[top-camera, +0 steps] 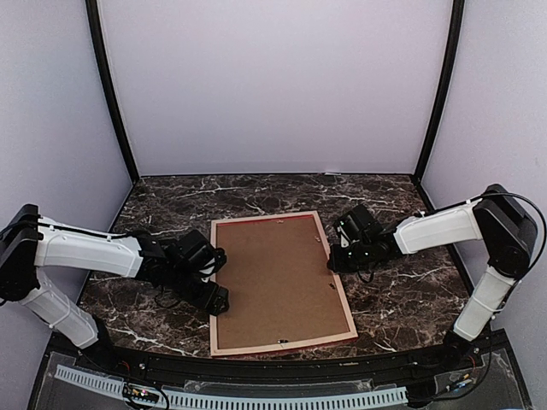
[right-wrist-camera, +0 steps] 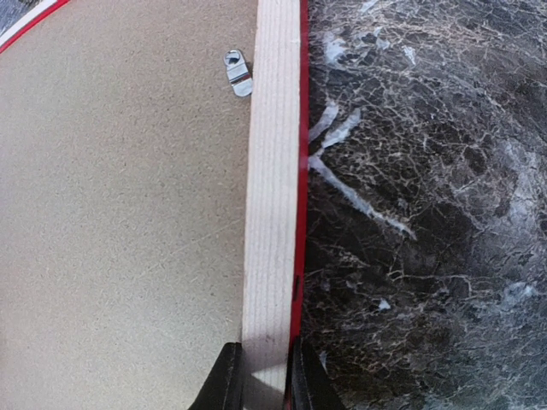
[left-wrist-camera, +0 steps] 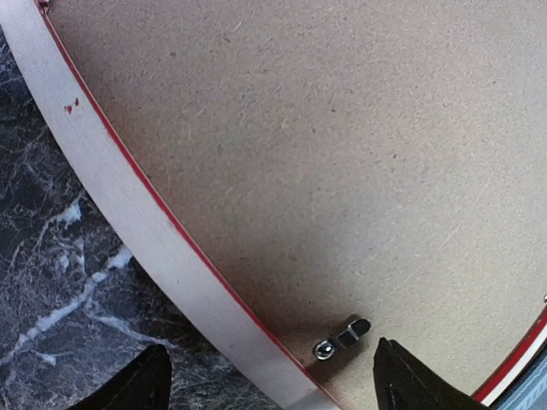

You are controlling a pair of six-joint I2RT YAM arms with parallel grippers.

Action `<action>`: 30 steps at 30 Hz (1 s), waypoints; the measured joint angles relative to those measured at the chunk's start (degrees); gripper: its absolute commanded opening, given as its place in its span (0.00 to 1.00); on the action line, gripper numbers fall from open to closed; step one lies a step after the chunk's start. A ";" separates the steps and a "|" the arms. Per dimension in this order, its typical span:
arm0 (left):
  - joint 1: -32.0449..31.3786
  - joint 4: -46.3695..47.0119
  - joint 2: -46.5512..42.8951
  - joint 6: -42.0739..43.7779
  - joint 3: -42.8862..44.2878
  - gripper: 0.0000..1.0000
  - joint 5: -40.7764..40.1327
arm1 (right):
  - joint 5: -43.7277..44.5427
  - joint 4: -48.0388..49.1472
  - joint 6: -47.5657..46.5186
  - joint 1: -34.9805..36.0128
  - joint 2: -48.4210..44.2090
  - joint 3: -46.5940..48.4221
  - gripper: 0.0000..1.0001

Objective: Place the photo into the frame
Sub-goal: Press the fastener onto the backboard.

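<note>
The frame (top-camera: 282, 345) lies face down on the marble table, pale wood back up with a thin red edge showing. A plain brown backing board (top-camera: 278, 278) fills it. The photo is out of view. My left gripper (top-camera: 215, 282) is open at the frame's left rail (left-wrist-camera: 128, 205). In the left wrist view (left-wrist-camera: 269, 386) one finger is over the table and the other over the board, beside a small metal clip (left-wrist-camera: 342, 337). My right gripper (top-camera: 333, 256) is shut on the frame's right rail (right-wrist-camera: 273, 171), one finger (right-wrist-camera: 226, 380) on each side.
The dark marble table (top-camera: 410, 299) is walled by pale panels at the back and sides. Another metal clip (right-wrist-camera: 239, 73) sits on the board (right-wrist-camera: 111, 213) by the right rail. A black curved rail runs along the table's near edge (top-camera: 256, 363).
</note>
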 measured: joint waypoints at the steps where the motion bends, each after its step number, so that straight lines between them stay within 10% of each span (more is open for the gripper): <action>1: -0.26 -0.39 0.35 -0.11 0.00 0.83 -0.46 | 0.00 0.00 0.00 0.00 0.00 0.02 0.07; 14: -0.72 -1.84 2.93 0.22 1.38 0.75 -3.28 | -0.02 -0.81 -0.07 0.00 0.26 0.61 0.07; 30: -0.98 -0.48 4.83 -3.54 2.82 0.41 -3.54 | -0.02 -0.79 -0.11 0.00 0.26 0.57 0.07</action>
